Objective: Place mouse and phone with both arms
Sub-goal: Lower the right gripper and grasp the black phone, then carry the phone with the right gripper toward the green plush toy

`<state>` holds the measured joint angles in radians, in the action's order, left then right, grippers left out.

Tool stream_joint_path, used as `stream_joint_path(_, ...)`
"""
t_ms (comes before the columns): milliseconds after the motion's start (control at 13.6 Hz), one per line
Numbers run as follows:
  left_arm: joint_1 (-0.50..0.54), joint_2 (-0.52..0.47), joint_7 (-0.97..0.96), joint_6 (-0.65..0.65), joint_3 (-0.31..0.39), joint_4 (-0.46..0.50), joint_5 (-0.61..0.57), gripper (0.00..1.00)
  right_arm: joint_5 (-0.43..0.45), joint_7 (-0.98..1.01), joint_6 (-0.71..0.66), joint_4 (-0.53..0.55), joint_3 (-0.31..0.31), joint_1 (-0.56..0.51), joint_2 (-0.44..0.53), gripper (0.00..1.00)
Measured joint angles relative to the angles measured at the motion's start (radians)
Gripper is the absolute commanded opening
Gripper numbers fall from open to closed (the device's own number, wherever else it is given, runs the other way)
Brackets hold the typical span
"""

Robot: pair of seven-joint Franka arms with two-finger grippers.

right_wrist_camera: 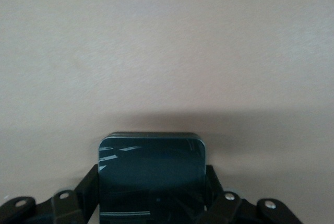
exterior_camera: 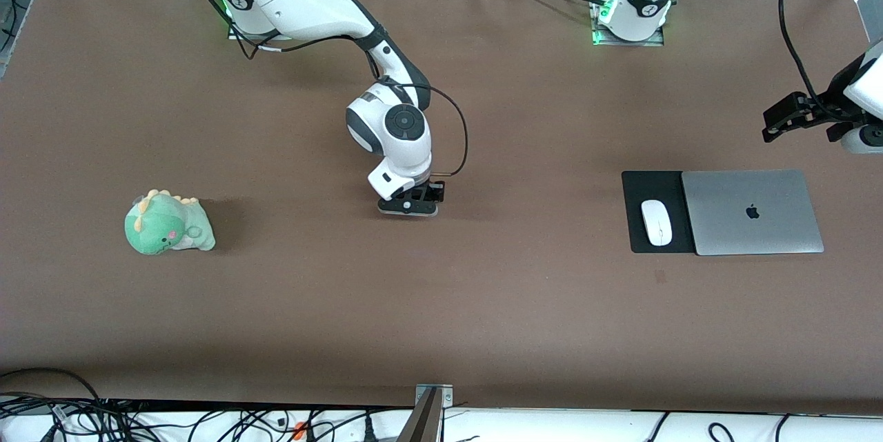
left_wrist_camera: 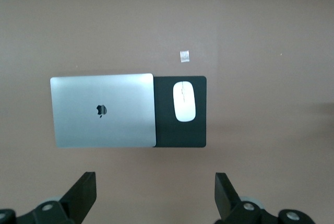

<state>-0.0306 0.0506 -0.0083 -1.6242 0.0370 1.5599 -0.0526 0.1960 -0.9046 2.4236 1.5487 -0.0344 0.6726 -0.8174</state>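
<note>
The white mouse [exterior_camera: 656, 222] lies on a black mat [exterior_camera: 647, 186] beside a closed laptop, toward the left arm's end of the table. It also shows in the left wrist view [left_wrist_camera: 183, 101]. The black phone [right_wrist_camera: 151, 153] sits between the fingers of my right gripper [right_wrist_camera: 152, 179], which is shut on its two sides. That gripper [exterior_camera: 408, 207] is down at the table's middle and hides most of the phone in the front view. My left gripper [exterior_camera: 776, 121] is open and empty, held high over the table's end near the laptop; its own view shows it [left_wrist_camera: 155, 198] with nothing between its fingers.
A closed silver laptop [exterior_camera: 752, 212] overlaps the mat's edge and also shows in the left wrist view [left_wrist_camera: 103, 110]. A green dinosaur plush [exterior_camera: 167, 223] sits toward the right arm's end. A small tape mark [left_wrist_camera: 183, 56] is on the brown table near the mat.
</note>
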Motion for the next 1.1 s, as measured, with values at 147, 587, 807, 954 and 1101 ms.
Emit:
stream_joint_path(147, -0.002, 0.011, 0.000, 0.001, 0.000, -0.016, 0.012, 1.00, -0.004, 0.079, -0.078, -0.017, 0.004, -0.040, 0.011, 0.00)
stream_joint_path(587, 0.000, 0.022, 0.000, 0.014, 0.004, -0.020, 0.044, 1.00, -0.116, 0.436, -0.236, -0.014, 0.010, -0.226, 0.129, 0.00)
stream_joint_path(807, 0.000, 0.023, 0.000, 0.014, 0.007, -0.021, 0.051, 1.00, -0.117, 0.547, -0.191, 0.076, 0.013, -0.331, 0.182, 0.00)
stream_joint_path(954, 0.000, 0.026, 0.000, 0.014, 0.012, -0.021, 0.051, 1.00, -0.117, 0.605, -0.077, 0.198, 0.014, -0.403, 0.227, 0.00)
stream_joint_path(1101, 0.002, 0.030, 0.000, 0.014, 0.016, -0.021, 0.051, 1.00, -0.117, 0.635, 0.041, 0.323, 0.016, -0.454, 0.264, 0.00)
